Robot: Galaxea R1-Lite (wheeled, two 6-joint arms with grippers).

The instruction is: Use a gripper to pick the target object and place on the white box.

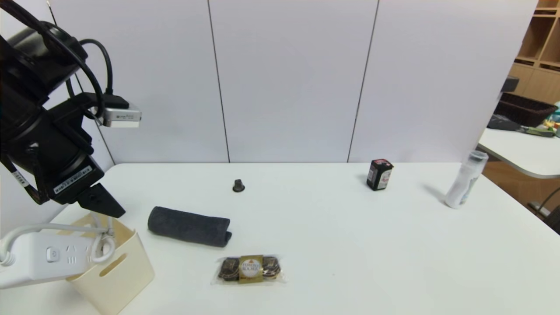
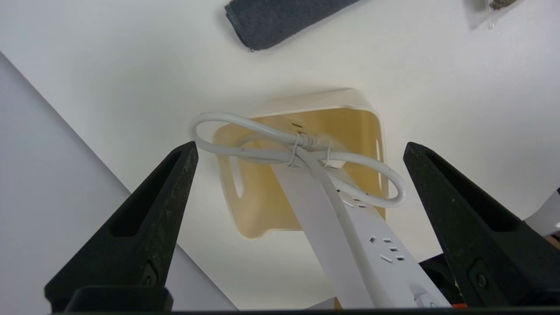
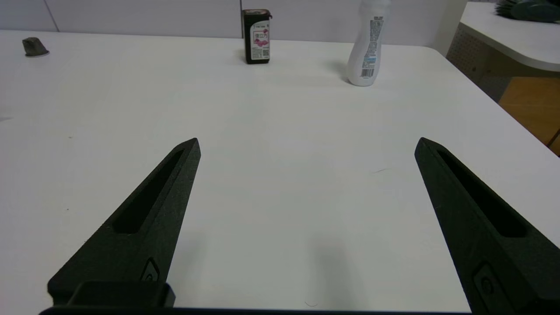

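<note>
Sockets on the power strip (image 2: 372, 245) show clearly only in the left wrist view, where it lies across the white box (image 2: 262, 210), its bundled cord over the rim. The left gripper (image 2: 299, 148) hangs above it, fingers spread wide, holding nothing. The head view places the strip (image 1: 48, 258) at lower left, the gripper (image 1: 103, 203) just above. The right gripper (image 3: 306, 146), also spread, sits over bare table (image 3: 280, 131).

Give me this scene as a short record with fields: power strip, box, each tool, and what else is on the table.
power strip: white power strip lying across the rim of the white box, one end sticking out past it, bundled cord over the opening
left tool: left tool open, above the strip and box, holding nothing
right tool: right tool open, over bare table, idle
other items: rolled grey towel, chocolate pack, small dark box, white bottle
</note>
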